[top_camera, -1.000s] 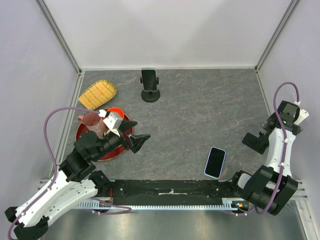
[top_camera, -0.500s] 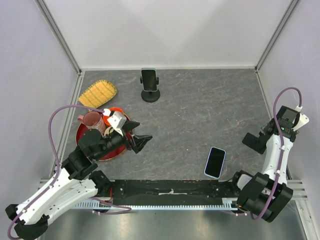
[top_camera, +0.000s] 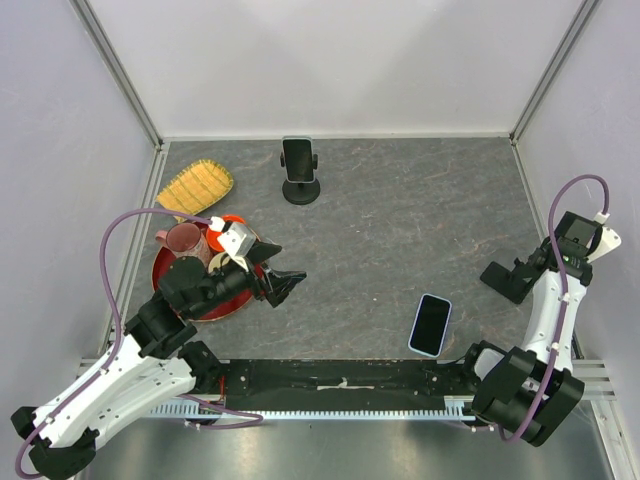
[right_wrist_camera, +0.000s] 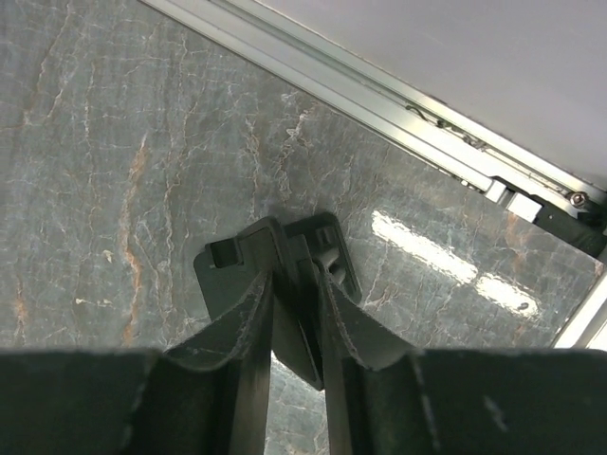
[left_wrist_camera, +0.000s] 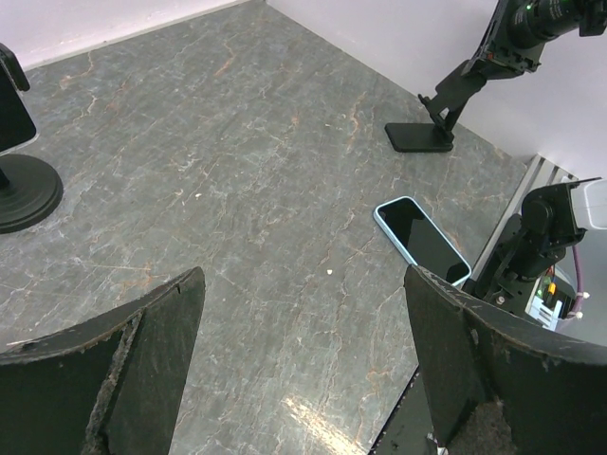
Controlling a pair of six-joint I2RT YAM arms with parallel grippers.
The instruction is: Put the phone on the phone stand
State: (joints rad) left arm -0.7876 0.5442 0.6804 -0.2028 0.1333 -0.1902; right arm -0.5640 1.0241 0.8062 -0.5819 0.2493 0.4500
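Note:
The phone (top_camera: 430,324) lies flat and dark, screen up, near the front edge right of centre; it also shows in the left wrist view (left_wrist_camera: 422,240). The black folding phone stand (top_camera: 500,277) rests on the table at the far right. My right gripper (top_camera: 525,270) is shut on its upright plate, and in the right wrist view both fingers (right_wrist_camera: 248,313) press that plate above the stand's base (right_wrist_camera: 223,261). My left gripper (top_camera: 285,284) hovers wide open at the left, over bare table (left_wrist_camera: 303,280), holding nothing.
A second stand on a round base, holding a dark phone (top_camera: 298,160), stands at the back centre. A yellow woven basket (top_camera: 195,188) lies back left. A red plate (top_camera: 160,270) with a brown mug (top_camera: 183,240) sits under my left arm. Walls close in on three sides.
My right gripper's jaws have closed onto the phone stand's upright plate, and the stand has shifted slightly. The left arm has barely moved.

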